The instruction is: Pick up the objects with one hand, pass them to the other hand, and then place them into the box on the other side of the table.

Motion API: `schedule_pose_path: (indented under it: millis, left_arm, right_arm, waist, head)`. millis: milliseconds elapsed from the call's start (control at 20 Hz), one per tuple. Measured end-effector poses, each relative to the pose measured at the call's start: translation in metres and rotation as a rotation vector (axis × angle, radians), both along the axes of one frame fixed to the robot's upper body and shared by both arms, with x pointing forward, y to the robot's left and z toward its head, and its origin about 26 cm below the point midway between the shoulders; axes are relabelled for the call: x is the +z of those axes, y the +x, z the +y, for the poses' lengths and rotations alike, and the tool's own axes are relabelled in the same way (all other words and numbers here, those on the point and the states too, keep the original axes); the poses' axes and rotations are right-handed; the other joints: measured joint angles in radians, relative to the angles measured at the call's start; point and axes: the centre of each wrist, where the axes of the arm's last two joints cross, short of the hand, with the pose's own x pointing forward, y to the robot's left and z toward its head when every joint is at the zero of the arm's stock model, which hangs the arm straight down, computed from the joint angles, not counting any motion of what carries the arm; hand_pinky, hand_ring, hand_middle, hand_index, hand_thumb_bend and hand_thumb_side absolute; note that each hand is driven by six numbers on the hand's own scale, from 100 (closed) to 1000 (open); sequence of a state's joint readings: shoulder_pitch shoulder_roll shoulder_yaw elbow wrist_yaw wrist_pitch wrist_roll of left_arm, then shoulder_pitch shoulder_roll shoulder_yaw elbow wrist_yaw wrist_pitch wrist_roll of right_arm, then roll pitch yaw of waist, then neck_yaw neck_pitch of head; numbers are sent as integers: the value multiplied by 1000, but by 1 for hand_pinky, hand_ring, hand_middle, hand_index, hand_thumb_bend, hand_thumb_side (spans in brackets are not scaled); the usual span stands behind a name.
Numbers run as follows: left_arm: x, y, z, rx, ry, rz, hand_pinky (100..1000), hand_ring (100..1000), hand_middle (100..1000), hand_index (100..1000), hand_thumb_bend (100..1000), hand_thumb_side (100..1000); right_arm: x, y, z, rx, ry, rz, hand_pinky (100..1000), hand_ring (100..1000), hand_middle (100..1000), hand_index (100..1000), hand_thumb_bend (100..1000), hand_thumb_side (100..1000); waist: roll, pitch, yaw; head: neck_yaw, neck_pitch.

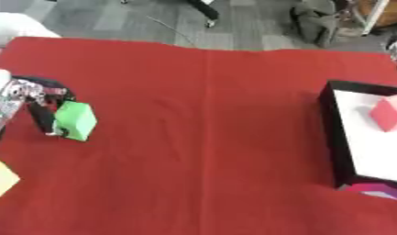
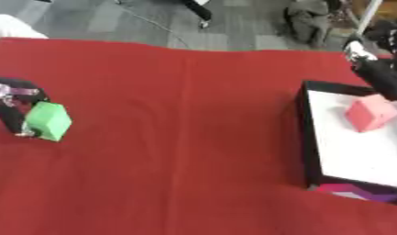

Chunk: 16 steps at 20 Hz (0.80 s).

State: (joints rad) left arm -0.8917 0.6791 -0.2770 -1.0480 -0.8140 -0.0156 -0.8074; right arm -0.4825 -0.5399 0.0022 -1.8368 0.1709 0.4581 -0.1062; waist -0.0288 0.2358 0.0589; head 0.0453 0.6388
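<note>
The green block [image 1: 76, 120] sits at the left side of the red tablecloth [image 1: 201, 137], well apart from the box on the right. It stands tilted, its long axis running roughly from upper left to lower right, with a lighter face toward the right and its lower corner nearest the camera. The left hand [image 1: 37, 103] is at the block's left side, its dark fingers [image 1: 46, 120] curled down against the block and its thumb over the block's upper edge, so the hand grips the block. Whether the block rests on the cloth or is just lifted cannot be told.

On the right stands the black-walled box [image 1: 333, 133] with a white floor. Inside it lies a pink block [image 2: 370, 114], tilted on one corner. The right hand [image 2: 376, 69] shows at the upper right in the right eye view, over the box's far edge; its fingers cannot be made out. A yellow sheet [image 1: 1, 178] lies at the left edge.
</note>
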Motion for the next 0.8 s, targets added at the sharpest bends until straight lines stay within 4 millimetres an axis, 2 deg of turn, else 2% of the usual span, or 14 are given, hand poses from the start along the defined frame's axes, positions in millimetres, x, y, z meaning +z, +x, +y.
schedule_pose_path:
  millis: [250, 400, 500, 800]
  left_arm:
    - [28, -18, -22, -93, -117, -148, 746, 665, 534, 608, 100, 100]
    - [38, -32, -31, -134, -198, -253, 728, 621, 519, 597, 100, 100]
    - [40, -40, -36, -149, -248, -305, 715, 599, 512, 596, 100, 100]
    - [34, -54, -54, -167, -423, -393, 686, 567, 494, 593, 100, 213]
  right_arm:
    - [6, 1, 4, 13, -3, -19, 907, 1000, 879, 993, 100, 640]
    - [13, 1, 10, 42, -11, -45, 907, 1000, 880, 993, 100, 621]
    - [19, 0, 17, 72, -15, -64, 908, 1000, 883, 993, 100, 596]
    - [43, -6, 51, 233, -80, -129, 908, 1000, 913, 993, 100, 507]
  waist:
    - [4, -2, 2]
    - [4, -7, 3]
    - [4, -10, 3]
    - [5, -16, 4]
  head:
    - [-2, 0]
    - [-10, 0]
    - [-17, -1]
    - [-47, -4]
